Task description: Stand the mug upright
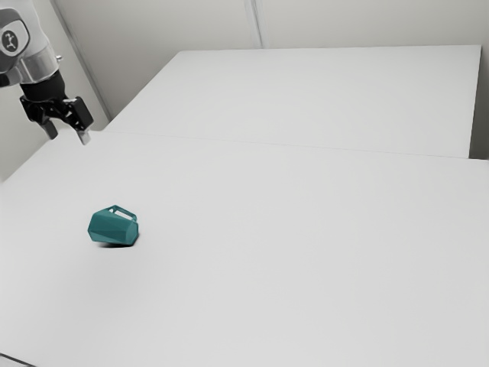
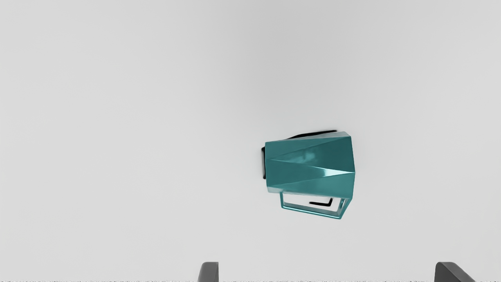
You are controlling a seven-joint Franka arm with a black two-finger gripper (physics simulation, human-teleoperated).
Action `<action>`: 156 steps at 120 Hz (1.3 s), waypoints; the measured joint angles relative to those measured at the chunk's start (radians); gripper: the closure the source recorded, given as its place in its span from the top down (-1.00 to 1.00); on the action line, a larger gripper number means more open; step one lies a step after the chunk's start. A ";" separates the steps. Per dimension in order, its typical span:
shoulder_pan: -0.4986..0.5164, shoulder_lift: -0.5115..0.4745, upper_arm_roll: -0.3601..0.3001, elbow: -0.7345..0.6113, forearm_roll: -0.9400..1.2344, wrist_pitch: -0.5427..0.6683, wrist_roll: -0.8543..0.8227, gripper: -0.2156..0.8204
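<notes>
mug (image 1: pixel 113 228): left of the exterior view, a bit below mid-height; teal, faceted; lies on its side on table (image 1: pixel 283 245)
handle (image 2: pixel 311 212): on the side of the mug toward the gripper in the wrist view; closed loop, in sight, untouched
gripper (image 1: pixel 68 135): upper left of the exterior view, at the end of the arm (image 1: pixel 38 69); open, well apart from the mug, holding nothing
fingers (image 2: pixel 209 273): spread wide, tips at the bottom edge of the wrist view; no contact with the mug
task done: looks like aiming at most; no grasp, no lift, no tipping up
task left: nearly all of it, i.e. reach, grip, raise, turn onto base, set down, let go
step in hand: probably lining up for the reach
next move: likely needs lowering toward the mug, with the fingers lined up on either side of the body
risk: could roll or slip if pinched off-centre; handle could snag a finger
handling: probably rigid; slanted facets may give poor grip
container: mug only; inside hidden, contents cannot be told
open end: cannot tell for sure which; wants checking before turning
status: not upright, task unfinished
</notes>
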 joint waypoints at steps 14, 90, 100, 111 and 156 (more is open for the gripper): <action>0.001 0.000 0.000 -0.007 -0.002 0.007 0.000 0.58; 0.512 0.268 -0.017 -0.098 -0.462 0.035 0.000 0.58; 0.510 0.328 -0.019 -0.089 -0.492 0.047 0.000 0.58; 0.514 0.396 -0.018 -0.051 -0.526 0.064 0.000 0.58; 0.511 0.571 -0.018 0.008 -0.719 0.114 0.000 0.58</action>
